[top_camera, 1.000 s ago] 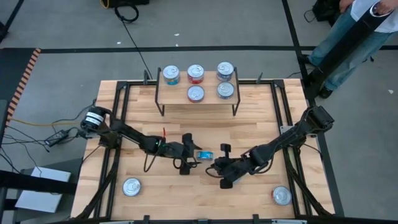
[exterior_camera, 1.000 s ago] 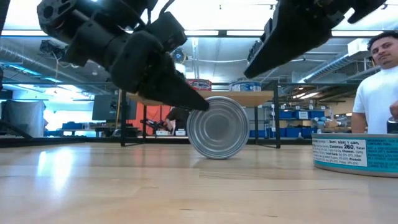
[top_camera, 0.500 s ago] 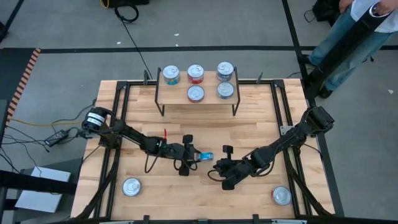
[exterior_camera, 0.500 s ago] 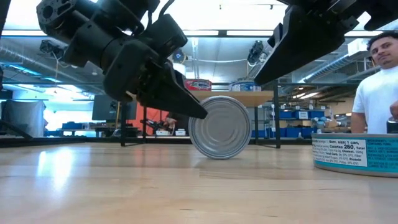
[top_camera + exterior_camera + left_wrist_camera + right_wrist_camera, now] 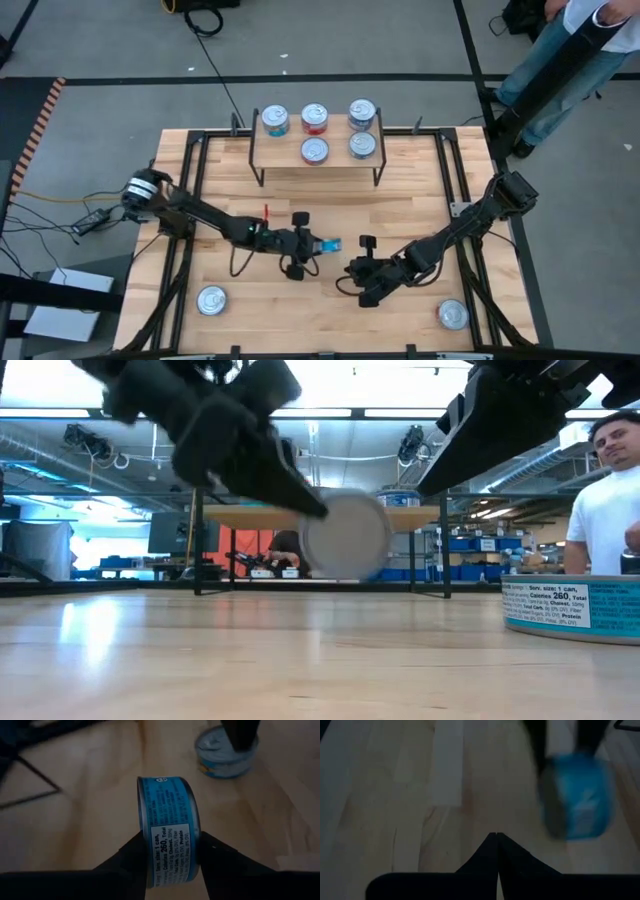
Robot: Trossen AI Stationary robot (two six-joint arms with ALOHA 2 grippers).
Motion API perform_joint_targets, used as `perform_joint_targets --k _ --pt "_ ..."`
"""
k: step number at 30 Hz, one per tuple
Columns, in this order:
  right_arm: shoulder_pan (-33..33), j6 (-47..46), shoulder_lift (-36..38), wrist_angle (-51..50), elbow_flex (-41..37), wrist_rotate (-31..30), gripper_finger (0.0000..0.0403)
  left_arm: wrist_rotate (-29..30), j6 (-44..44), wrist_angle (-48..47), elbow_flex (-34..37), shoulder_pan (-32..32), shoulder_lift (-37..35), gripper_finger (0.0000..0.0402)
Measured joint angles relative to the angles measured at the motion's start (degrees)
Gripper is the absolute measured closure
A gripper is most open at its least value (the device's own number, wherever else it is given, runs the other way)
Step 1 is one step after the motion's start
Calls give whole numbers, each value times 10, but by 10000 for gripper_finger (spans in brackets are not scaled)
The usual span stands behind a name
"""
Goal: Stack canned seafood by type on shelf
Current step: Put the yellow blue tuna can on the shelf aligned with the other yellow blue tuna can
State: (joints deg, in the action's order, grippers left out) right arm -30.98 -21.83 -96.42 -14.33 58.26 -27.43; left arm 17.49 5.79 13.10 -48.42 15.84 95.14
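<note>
Five tins (image 5: 314,150) crowd the shelf (image 5: 284,157).

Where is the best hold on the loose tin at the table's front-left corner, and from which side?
The front-left tin sits flat, silver lid up, with bare table around it. Come straight down from above and close across its round side wall, on opposite sides. The left gripper, nearest, already holds a blue tin; the right gripper is shut and empty.

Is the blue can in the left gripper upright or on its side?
On its side: the blue can sits on edge between the left gripper fingers, its round lid facing the low camera.
</note>
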Motion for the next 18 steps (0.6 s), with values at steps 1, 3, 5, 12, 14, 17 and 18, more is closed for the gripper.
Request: perform_joint_targets --k 1,3,5,12,14,17,18 --pt "0 -3 0 -1 0 -1 391 12 4 -22 -3 2 -17 257" --pt "0 -5 0 -4 0 -4 391 38 14 -70 -14 4 -44 257" --pt "0 -5 0 -4 0 -7 391 66 17 -132 -23 6 -73 257" --pt "7 -13 0 -1 -12 -17 393 176 11 -330 -60 6 -162 257" --pt "13 -21 0 6 -21 -17 393 212 8 -381 -74 5 -180 257" --pt "18 -27 0 16 -31 -18 393 253 2 -450 -106 -5 -190 257" --pt "19 -27 0 17 -33 -18 393 261 -1 -477 -118 -10 -189 257"
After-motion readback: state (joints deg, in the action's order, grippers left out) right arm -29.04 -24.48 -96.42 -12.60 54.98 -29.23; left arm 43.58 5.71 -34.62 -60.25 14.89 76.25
